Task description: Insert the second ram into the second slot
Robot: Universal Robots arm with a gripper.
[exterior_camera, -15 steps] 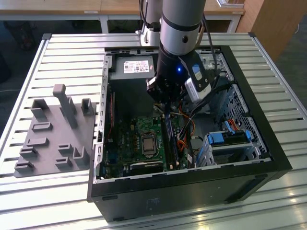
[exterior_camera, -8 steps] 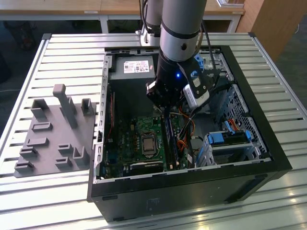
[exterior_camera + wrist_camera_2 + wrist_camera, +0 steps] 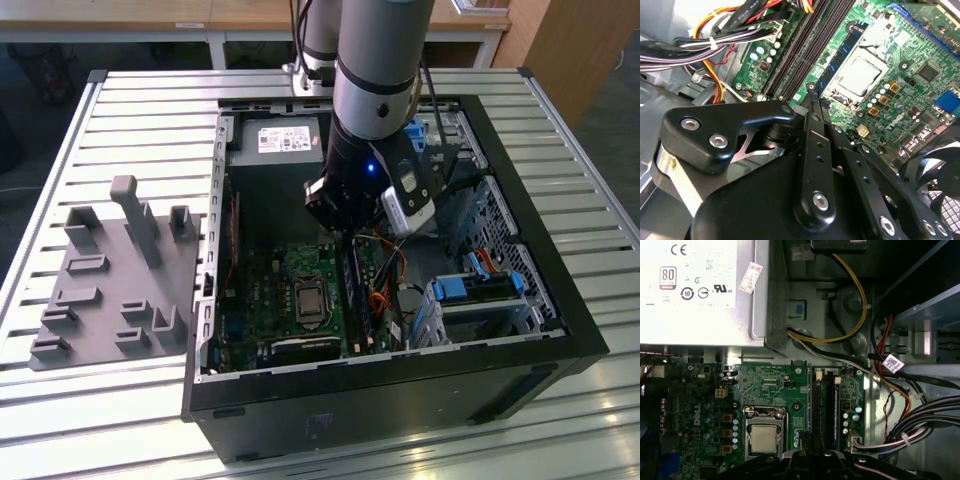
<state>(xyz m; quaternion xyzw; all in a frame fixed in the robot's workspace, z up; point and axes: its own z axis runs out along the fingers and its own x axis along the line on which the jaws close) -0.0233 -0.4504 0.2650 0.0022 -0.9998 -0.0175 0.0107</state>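
Holding the second ram (image 3: pixel 842 56) over the motherboard (image 3: pixel 900 65) inside the open computer case (image 3: pixel 400 405).
The gripper (image 3: pixel 815 100) has its 2 fingers pinched on the thin blue stick. In the second wrist view the stick runs out from the fingertips, parallel to the black memory slots (image 3: pixel 805 50) and just beside the processor socket (image 3: pixel 860 75). Whether its edge touches a slot I cannot tell. Bundled cables (image 3: pixel 730 35) lie on the slots' far side from the socket.

PSU (image 3: pixel 700 315), mobo (image 3: pixel 771 386), CPU (image 3: pixel 763 438), RAM slots (image 3: pixel 822 405), cables (image 3: pixel 932 412)
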